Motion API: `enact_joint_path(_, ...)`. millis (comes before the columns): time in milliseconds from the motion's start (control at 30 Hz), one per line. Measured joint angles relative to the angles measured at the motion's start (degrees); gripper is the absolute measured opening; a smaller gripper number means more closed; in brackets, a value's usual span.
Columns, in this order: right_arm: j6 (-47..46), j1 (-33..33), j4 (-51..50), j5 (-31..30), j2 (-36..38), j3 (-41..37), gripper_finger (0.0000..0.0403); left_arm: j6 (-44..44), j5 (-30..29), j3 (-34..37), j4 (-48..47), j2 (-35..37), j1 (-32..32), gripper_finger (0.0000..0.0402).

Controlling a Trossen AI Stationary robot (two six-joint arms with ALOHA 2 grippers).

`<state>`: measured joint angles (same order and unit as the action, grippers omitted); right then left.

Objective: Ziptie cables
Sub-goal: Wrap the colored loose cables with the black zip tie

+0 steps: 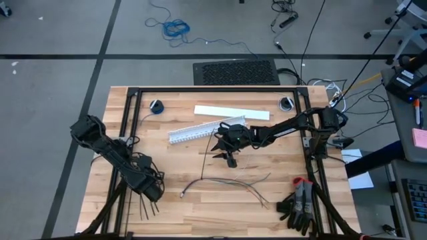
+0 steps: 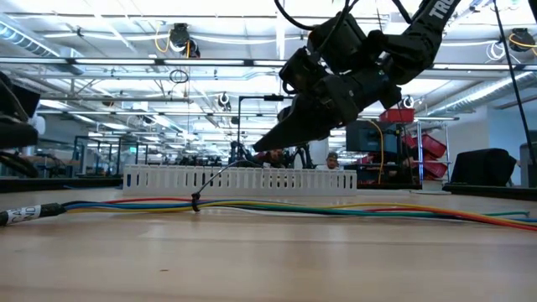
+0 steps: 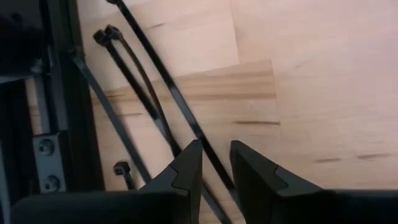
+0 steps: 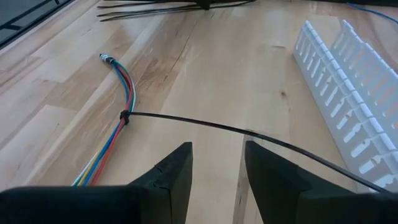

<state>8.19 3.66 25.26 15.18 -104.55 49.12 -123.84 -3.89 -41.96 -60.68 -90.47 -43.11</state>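
The cables [image 1: 227, 181] lie loose on the wooden table, a bundle of coloured wires [image 4: 118, 143]. One black ziptie is looped around the bundle [image 4: 124, 116]. Its long tail [image 4: 205, 125] runs past my right gripper [image 4: 217, 155], which stands open above the table's middle [image 1: 229, 159]. Several loose zipties [image 3: 155, 106] lie at the near left corner [image 1: 148, 208]. My left gripper [image 3: 216, 163] points down over them with a narrow gap between its fingers. One ziptie [image 3: 186, 118] lies on the wood and runs into that gap. My right gripper is open, slanting down from the table's right. The looped ziptie's tail [image 4: 249, 132] crosses just beyond its fingertips and rises from the bundle toward them [image 2: 231, 172]. I cannot tell whether a finger touches it.
A white slotted duct [image 1: 200, 130] lies just beyond my right gripper, with a flat white strip [image 1: 230, 112] behind it. Black and red gloves [image 1: 300, 203] lie at the near right. The black frame rail [image 3: 62, 93] runs close beside my left gripper.
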Motion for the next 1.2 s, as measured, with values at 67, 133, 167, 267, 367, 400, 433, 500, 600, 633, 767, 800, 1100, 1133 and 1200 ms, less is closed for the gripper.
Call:
enact_joint_path(67,0.0,0.0,-0.2,0.0,0.0,0.0,0.0139,-0.1,0.0,0.9,1.2,0.0,0.0,0.0085)
enact_joint_path(133,0.0,0.0,-0.3,0.0,0.0,0.0,0.0139,-0.2,-0.1,1.3,1.9,-0.2,-0.1,0.0085)
enact_joint_path(167,0.0,0.0,-0.3,0.0,0.0,0.0,0.0139,-0.2,-0.2,1.3,1.9,-0.2,-0.1,0.0085)
enact_joint_path(267,0.0,0.0,-0.3,0.0,0.0,0.0,0.0139,0.0,-0.1,1.3,1.8,-0.2,0.0,0.0085)
enact_joint_path(367,0.0,0.0,-0.3,0.0,0.0,0.0,0.0139,0.1,-0.2,1.3,2.3,-0.2,0.0,0.0085)
enact_joint_path(400,0.0,0.0,-0.3,0.0,0.0,0.0,0.0139,0.2,-0.8,1.4,3.0,-0.2,0.0,0.0085)
enact_joint_path(433,0.0,0.0,-0.3,0.0,0.0,0.0,0.0139,0.4,-1.9,1.5,4.0,-0.2,0.0,0.0085)
enact_joint_path(500,0.0,0.0,-0.3,0.0,0.0,0.0,0.0139,1.2,-5.3,1.5,6.5,-0.2,0.0,0.0085)
enact_joint_path(600,0.0,0.0,-0.3,0.0,0.0,0.0,0.0139,1.4,-10.0,-0.3,12.3,-0.3,0.1,0.0086)
enact_joint_path(633,0.0,0.0,-0.3,0.0,0.0,0.0,0.0139,1.4,-11.6,-1.4,13.7,-0.4,0.1,0.0086)
enact_joint_path(767,0.0,0.0,-0.3,0.0,0.0,0.0,0.0139,5.6,-22.4,-6.4,15.3,-0.2,0.3,0.0086)
enact_joint_path(800,0.0,0.0,-0.3,0.0,0.0,0.0,0.0139,6.3,-23.4,-7.8,14.1,-0.1,0.5,0.0086)
enact_joint_path(1100,0.0,0.0,0.1,0.0,0.0,0.0,0.0139,1.3,-21.2,-13.0,-3.1,-0.1,1.6,0.0086)
enact_joint_path(1133,0.0,0.0,0.1,0.0,0.0,0.0,0.0139,1.2,-20.7,-12.5,-2.8,-0.1,2.4,0.0086)
enact_joint_path(1200,0.0,0.0,0.1,0.0,0.0,0.0,0.0139,1.3,-20.5,-11.2,-2.8,-0.2,4.4,0.0086)
